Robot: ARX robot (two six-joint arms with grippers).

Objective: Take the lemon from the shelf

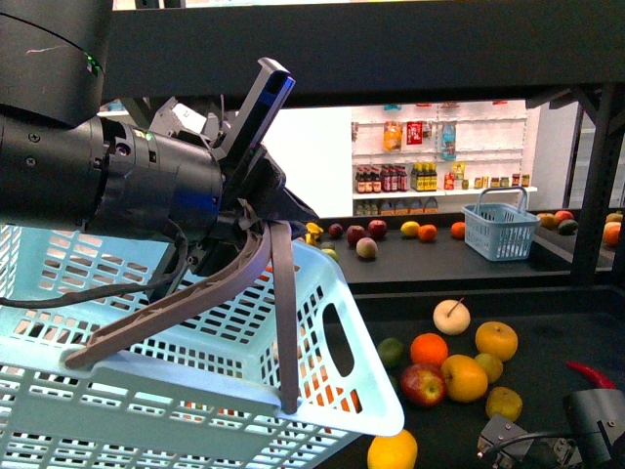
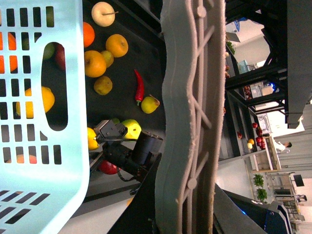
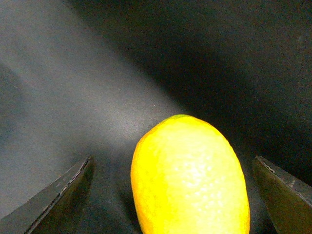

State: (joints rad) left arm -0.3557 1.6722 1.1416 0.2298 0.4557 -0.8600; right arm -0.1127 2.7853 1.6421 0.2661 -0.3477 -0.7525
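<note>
Lemon (image 3: 190, 180) lies on the dark shelf (image 3: 73, 73) deck, right betw. the right gripper (image 3: 171, 163) fingers, which are wide open w/ nothing held. Step: lining up the grab. Next prob. needs a bit more reach fwd, then a gentle close, since smooth skin may slip. Left gripper (image 1: 181, 381) fingers are closed around the basket (image 1: 59, 293) handle.
</note>
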